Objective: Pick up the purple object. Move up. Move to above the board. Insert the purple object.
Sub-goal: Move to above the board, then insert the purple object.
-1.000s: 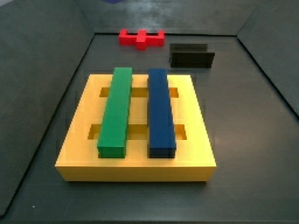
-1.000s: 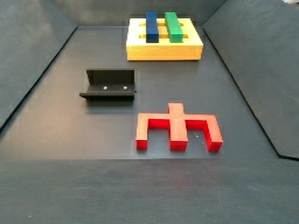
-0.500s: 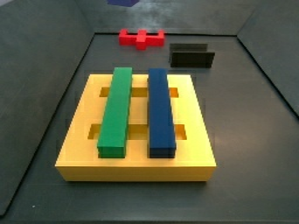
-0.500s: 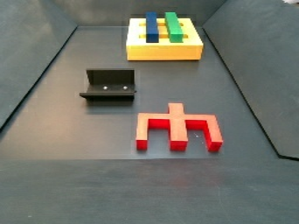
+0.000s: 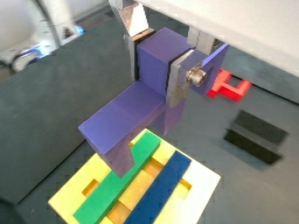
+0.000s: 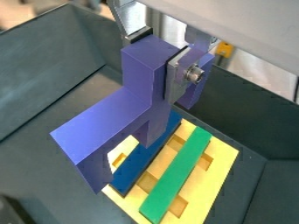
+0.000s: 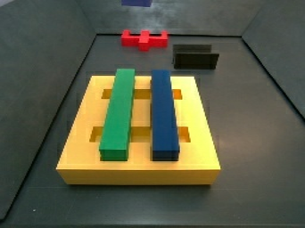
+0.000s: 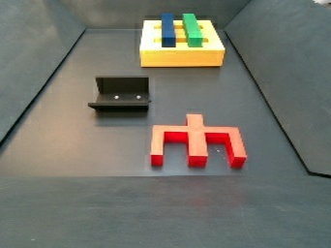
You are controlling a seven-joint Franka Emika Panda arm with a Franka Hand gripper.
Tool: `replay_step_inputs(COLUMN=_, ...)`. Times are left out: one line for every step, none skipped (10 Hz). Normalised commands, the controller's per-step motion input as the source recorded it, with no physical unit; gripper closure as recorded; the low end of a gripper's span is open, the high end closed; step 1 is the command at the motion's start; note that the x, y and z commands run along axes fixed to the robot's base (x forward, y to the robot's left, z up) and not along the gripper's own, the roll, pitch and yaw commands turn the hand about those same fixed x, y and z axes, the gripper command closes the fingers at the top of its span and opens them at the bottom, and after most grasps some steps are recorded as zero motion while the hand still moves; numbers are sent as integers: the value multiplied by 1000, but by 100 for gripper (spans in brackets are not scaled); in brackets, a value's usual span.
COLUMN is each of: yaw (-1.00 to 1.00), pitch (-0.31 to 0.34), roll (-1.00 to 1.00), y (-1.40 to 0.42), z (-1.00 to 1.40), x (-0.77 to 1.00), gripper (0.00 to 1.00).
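My gripper hangs clamped on the purple object, high above the board; no writing is legible anywhere.

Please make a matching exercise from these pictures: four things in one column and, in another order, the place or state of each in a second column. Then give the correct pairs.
Things:
1. purple object
2. green bar
3. red piece
4. fixture

Places or states:
A. lies alone on the dark floor, away from the board
B. held in the pincer, up above the board
C. rests on the board beside the blue bar
D. stands on the floor, a dark bracket

Pairs: 1-B, 2-C, 3-A, 4-D
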Motion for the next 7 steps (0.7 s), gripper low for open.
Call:
replay_step_inputs(yaw=329, pitch=176, roll=141, y=-31, z=17, x=87, gripper=100)
replay_step_inputs(yaw=0, pitch=0, roll=-6, y=0, z=0, x=0, gripper=100)
replay_step_inputs(yaw=0, pitch=-3, roll=-41, y=0, z=-69, x=0, gripper=100)
replay_step_inputs(yaw=-200, pitch=-29, roll=-119, y=-23, z=-111, x=0, gripper=100)
replay_step_inputs(yaw=-311, pitch=-56, roll=-176, y=-14, z=-94, x=0, gripper=100)
replay_step_inputs(yaw=-423, pitch=-53, roll=-227, y=-3, z=-137, x=0, gripper=100)
replay_step_inputs(yaw=-546, pitch=-47, roll=-251, y=-6, z=-183, x=11, gripper=100)
